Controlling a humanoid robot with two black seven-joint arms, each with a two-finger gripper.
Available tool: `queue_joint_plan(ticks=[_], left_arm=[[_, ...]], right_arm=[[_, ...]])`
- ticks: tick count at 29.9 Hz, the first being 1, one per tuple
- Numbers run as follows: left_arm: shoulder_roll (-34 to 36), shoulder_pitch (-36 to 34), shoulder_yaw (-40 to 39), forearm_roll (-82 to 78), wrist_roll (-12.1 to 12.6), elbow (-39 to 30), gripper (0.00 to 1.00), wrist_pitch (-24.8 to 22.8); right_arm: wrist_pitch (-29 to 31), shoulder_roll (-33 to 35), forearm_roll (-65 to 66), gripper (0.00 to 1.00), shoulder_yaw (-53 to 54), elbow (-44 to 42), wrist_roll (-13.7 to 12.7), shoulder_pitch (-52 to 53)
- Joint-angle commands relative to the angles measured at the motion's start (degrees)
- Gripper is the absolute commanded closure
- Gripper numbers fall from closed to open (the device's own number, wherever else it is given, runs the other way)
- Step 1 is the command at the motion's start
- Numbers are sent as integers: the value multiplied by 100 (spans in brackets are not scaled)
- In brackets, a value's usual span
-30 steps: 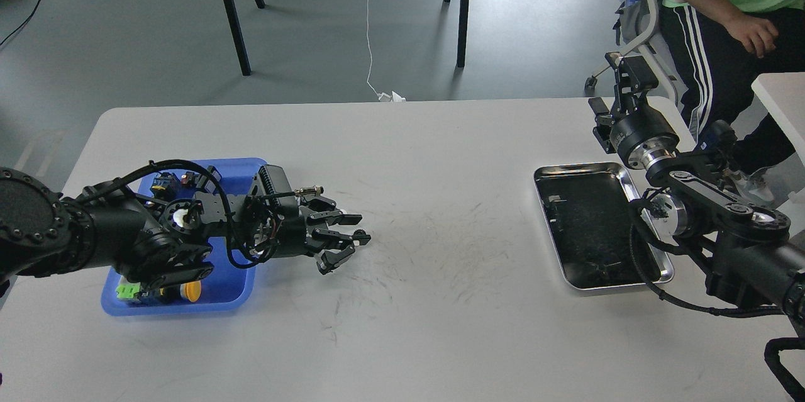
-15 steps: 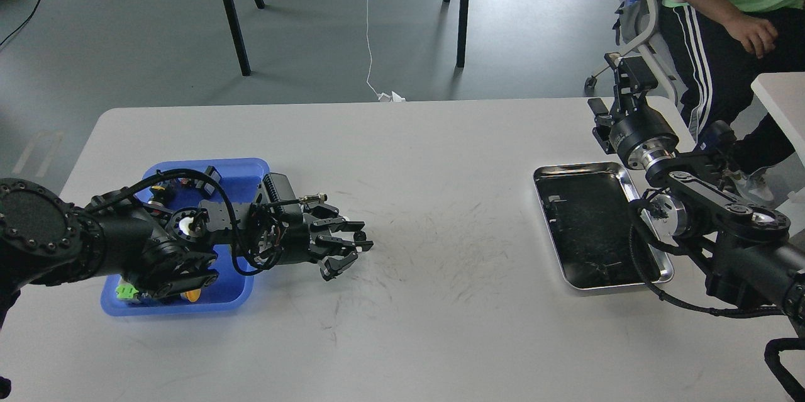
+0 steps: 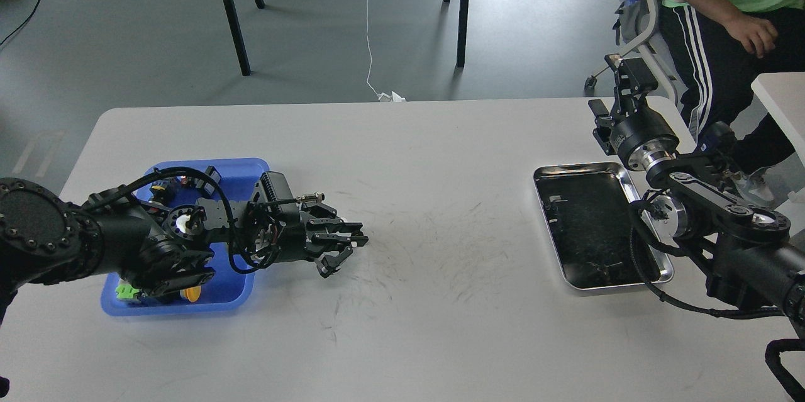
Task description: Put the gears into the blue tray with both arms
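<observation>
The left end effector [image 3: 349, 243] reaches out just past the right edge of the blue tray [image 3: 236, 170], low over the white bench [image 3: 440, 301]. Its 2 fingers sit nearly together, and a tiny dark gear [image 3: 360, 241] seems pinched at their tips, though it is too small to be certain. Compared with 1 second ago, the fingers have narrowed and the arm has shifted slightly back toward the blue tray. Far right of the blue tray, the right end effector [image 3: 619, 84] rises beyond the silver tray [image 3: 547, 170], unchanged; its opening cannot be judged. Coloured switches [image 3: 165, 187] lie inside the blue tray.
</observation>
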State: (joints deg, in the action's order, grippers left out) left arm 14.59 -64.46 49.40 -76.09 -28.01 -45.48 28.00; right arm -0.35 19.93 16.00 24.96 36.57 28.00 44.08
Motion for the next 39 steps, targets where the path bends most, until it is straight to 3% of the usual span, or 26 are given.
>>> queue_joint_plan(ticks=[1,13,24,39], left_arm=[[219,-58,-44,15,1,-75,81,0],[1264,-453,-229,33,1,-392,82,0],[2662,-120,-264,-301,1,-506,81,0],[3024,452,-546,-310,1,-787,79,0]], right_arm=[[-1,-7,0,4,0,0,0,-5],[-9,-33,0,4,0,-36,0,-14],[-9,-51,17,4,-8,-44,0,13],[-1,-60,17,4,-26,-150,0,48]])
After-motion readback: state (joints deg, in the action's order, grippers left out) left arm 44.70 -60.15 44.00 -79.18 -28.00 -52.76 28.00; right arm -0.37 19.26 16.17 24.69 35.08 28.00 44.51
